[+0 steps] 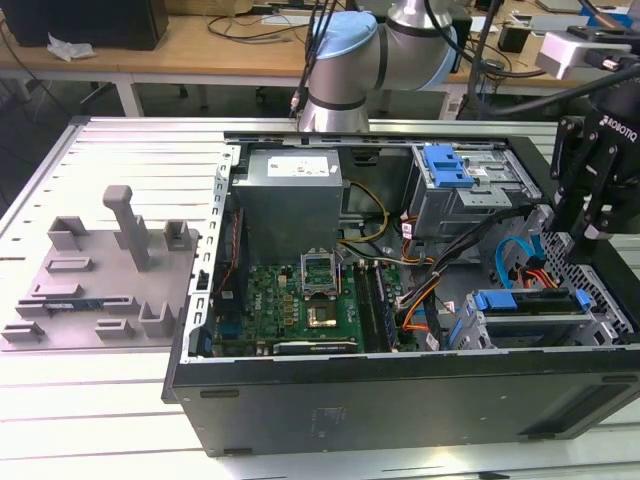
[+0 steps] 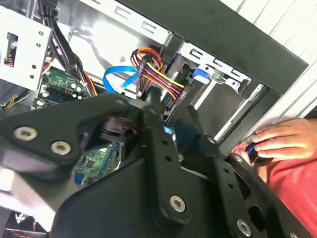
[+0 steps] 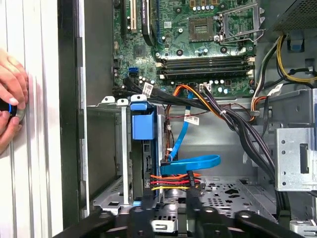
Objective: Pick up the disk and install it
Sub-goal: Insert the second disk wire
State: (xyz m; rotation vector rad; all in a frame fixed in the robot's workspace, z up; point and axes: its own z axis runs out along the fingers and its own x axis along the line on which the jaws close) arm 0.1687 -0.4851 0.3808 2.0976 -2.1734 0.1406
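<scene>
One disk (image 3: pixel 142 130) upright in its bay (image 3: pixel 106 148), gripper (image 1: pixel 590 215) above, grip state unclear

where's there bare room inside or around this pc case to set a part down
Free: the ribbed table in front of the grey fixture, and the perforated case floor beside the drive cage. Crowded: the cable bundle over the motherboard, and around the gripper above the cage.

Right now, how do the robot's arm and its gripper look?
The arm has silver tubes and pale blue joint caps, with black cables running along it. The gripper is matte black with white lettering on its body. In the second wrist view its linkage shows round silver screw heads.
</scene>
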